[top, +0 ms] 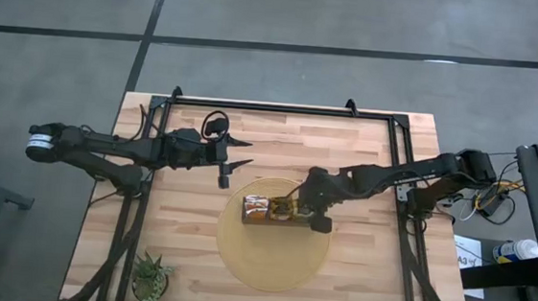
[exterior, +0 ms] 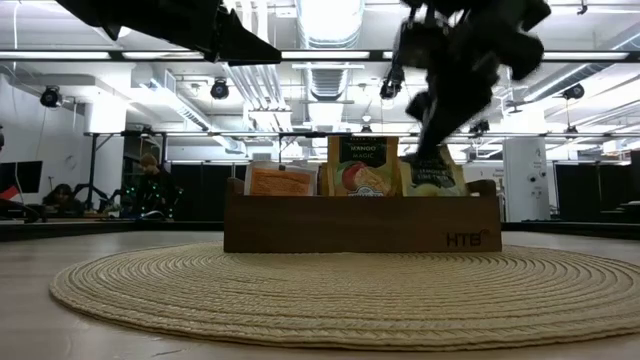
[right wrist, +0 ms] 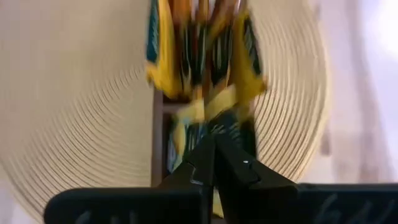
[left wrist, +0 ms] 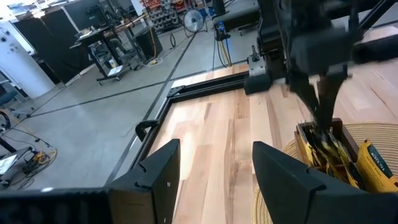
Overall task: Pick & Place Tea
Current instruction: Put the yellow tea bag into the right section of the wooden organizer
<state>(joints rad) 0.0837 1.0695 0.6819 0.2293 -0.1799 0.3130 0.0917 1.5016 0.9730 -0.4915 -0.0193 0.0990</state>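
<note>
The tea [exterior: 363, 166] stands on edge in a long dark box [exterior: 362, 223]: seen level from the counter, an orange sachet [exterior: 281, 181] sits at one end, a green-and-yellow mango sachet in the middle, and another yellow-green sachet [exterior: 432, 178] at the other end, all rising above the box wall. The box rests on a round woven mat [top: 251, 255], toward the mat's far edge, and the mat lies on the wooden counter [top: 186, 231]. From above, the right claw [top: 290, 208] is down over the box at its right end, among the sachets there. Its own camera shows the two dark fingers [right wrist: 231, 163] pressed together with no gap, tips just at the yellow and dark sachets [right wrist: 205, 62] packed in the compartment; the view is smeared, so whether a sachet edge is caught between the tips I cannot tell, though it looks like they merely touch the packets. The left claw [top: 234, 157] hovers above bare counter, left of and behind the box, well clear of the mat; its fingers [left wrist: 163, 177] stand apart with nothing between them. In that wrist view the right arm reaches down into the box end, with yellow sachets [left wrist: 372, 165] leaning beside it. A small green spiky plant [top: 151, 278] sits at the counter's near left corner, well apart from the mat. Beyond the counter the low view shows a room with ceiling lights and a person seated far off.
</note>
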